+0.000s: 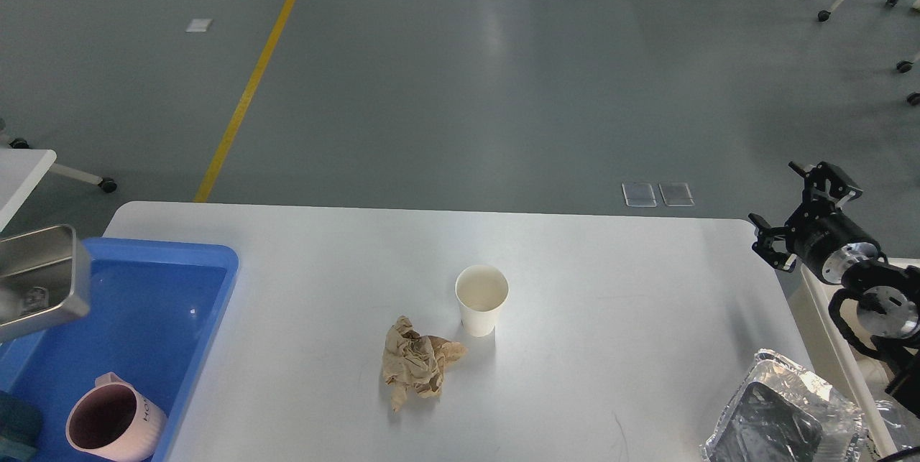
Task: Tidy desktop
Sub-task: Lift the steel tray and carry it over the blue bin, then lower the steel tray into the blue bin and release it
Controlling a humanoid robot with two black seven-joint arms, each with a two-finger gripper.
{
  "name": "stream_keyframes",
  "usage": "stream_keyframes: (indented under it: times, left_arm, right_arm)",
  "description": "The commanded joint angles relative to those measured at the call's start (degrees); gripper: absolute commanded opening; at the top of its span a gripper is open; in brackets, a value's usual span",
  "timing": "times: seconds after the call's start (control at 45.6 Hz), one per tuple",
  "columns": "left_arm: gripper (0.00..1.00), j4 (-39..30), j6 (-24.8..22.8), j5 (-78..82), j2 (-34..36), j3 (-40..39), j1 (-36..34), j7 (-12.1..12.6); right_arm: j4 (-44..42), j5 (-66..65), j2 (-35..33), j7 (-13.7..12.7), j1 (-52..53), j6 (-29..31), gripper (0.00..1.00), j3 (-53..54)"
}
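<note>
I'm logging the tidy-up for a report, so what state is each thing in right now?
paper cup: upright, empty, on the desktop
brown paper: crumpled, lying beside the cup
metal tin: over the blue tray
pink mug: upright in the tray
right gripper: open, empty

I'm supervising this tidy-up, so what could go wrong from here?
The metal tin hangs tilted above the blue tray; released carelessly, it might strike the pink mug. The paper cup stands upright beside the crumpled paper on the desktop; a careless grab might tip it.
</note>
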Motion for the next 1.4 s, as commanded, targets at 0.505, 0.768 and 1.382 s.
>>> stream_keyframes:
  times: [0.505, 0.768, 1.382]
  left_arm:
    - [0.00, 19.3, 4.2, -3.4, -3.2, -2.3, 0.8, -3.5]
    - [0.00, 31.9, 10.8, -9.0, -15.3, 1.0, 5.6, -3.5]
    - [0.00, 37.1, 22.4, -11.7, -36.1, 1.1, 15.9, -0.4]
  right_arm:
    - [0.3, 0.0, 0.1, 0.0, 0.2, 0.1, 1.00, 0.0]
    - [0.5, 0.0, 0.6, 0.0, 0.2, 0.1, 1.00, 0.0]
    - [0.6, 0.1, 0.9, 0.0, 0.3, -0.1, 1.00, 0.0]
